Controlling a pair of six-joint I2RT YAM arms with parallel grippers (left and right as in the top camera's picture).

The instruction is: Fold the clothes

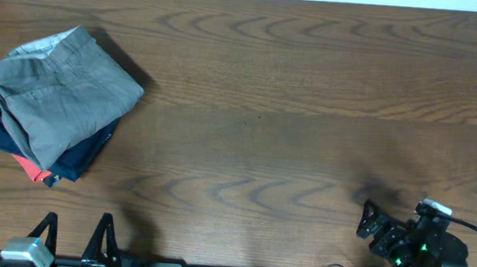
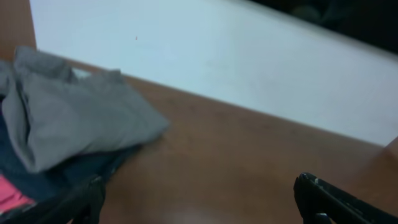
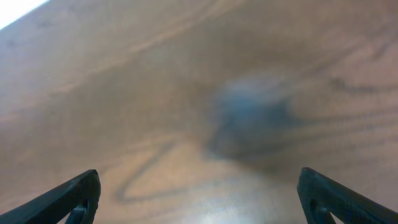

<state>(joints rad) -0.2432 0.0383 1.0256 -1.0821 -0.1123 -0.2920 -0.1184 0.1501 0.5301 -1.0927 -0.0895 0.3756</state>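
The grey shorts (image 1: 60, 96) lie folded on top of a pile at the far left of the table, a paler waistband lining showing at their back edge. They also show in the left wrist view (image 2: 74, 118), at the left. My left gripper (image 1: 75, 238) is open and empty at the table's front edge, well in front of the pile; its fingers (image 2: 199, 202) frame bare wood. My right gripper (image 1: 383, 232) is open and empty at the front right, over bare wood (image 3: 199, 199).
Under the shorts lie dark navy folded garments (image 1: 77, 152) and a small red cloth piece (image 1: 30, 168). A white wall (image 2: 249, 68) runs behind the table's far edge. The wooden table (image 1: 290, 112) stretches between the pile and the right arm.
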